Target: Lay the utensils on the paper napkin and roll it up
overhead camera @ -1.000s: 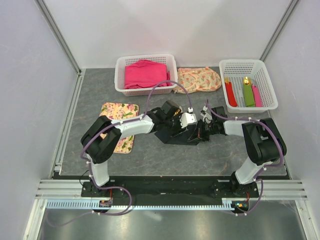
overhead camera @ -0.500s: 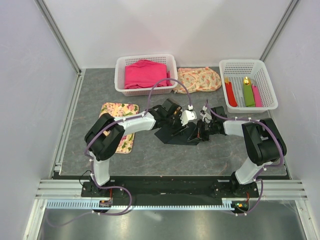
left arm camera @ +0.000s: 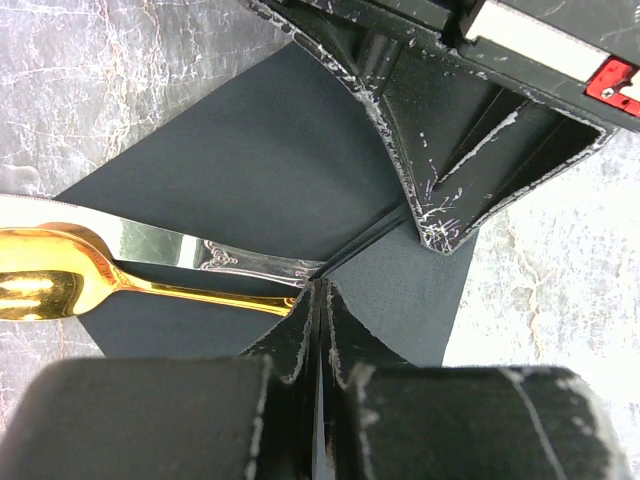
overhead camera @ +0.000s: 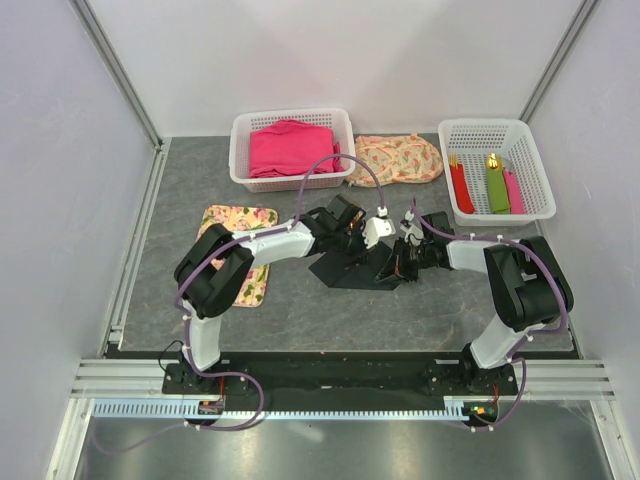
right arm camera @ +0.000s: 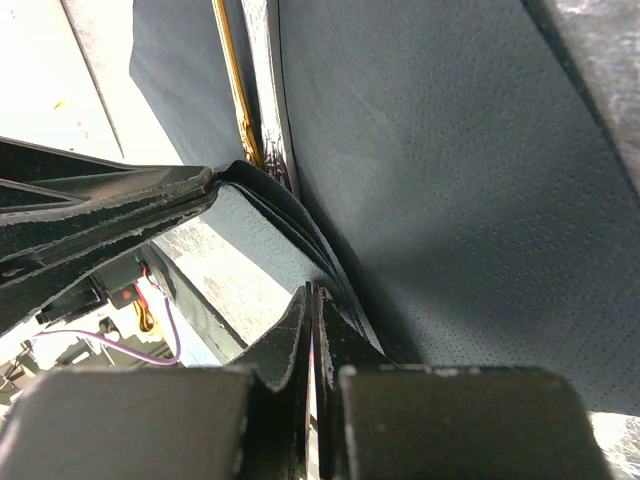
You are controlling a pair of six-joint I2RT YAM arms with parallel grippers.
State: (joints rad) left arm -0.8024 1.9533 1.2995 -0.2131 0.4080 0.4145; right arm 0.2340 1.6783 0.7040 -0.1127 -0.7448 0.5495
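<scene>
The black paper napkin (overhead camera: 345, 268) is seen lying on the grey bench (overhead camera: 330, 315) in the middle of the work area, between the two arms, with one edge folded over and lifted. The utensils (left arm camera: 150, 262) are laid on it: a gold-bowled spoon (left arm camera: 45, 285) and a silver engraved piece beside it, their heads reaching past the napkin's edge onto the bench and their handles running under the fold. The fingers of the left hand (left arm camera: 317, 305) are pressed together on the folded napkin edge just where the handles disappear. The right hand (right arm camera: 312, 305) is likewise clamped on the layered edge of the napkin, its tip close to the left one. To the left, a floral mat (overhead camera: 240, 225) is partly covered by the left arm. At the back, a white basket (overhead camera: 290, 182) holds a folded pink cloth (overhead camera: 290, 148); a floral cloth (overhead camera: 398, 158) lies just beside it on the bench. A second white basket (overhead camera: 483, 128) at the back right holds a red (overhead camera: 461, 190), a green (overhead camera: 497, 188) and a pink napkin roll (overhead camera: 513, 192) side by side, gold tips showing at their far ends.
</scene>
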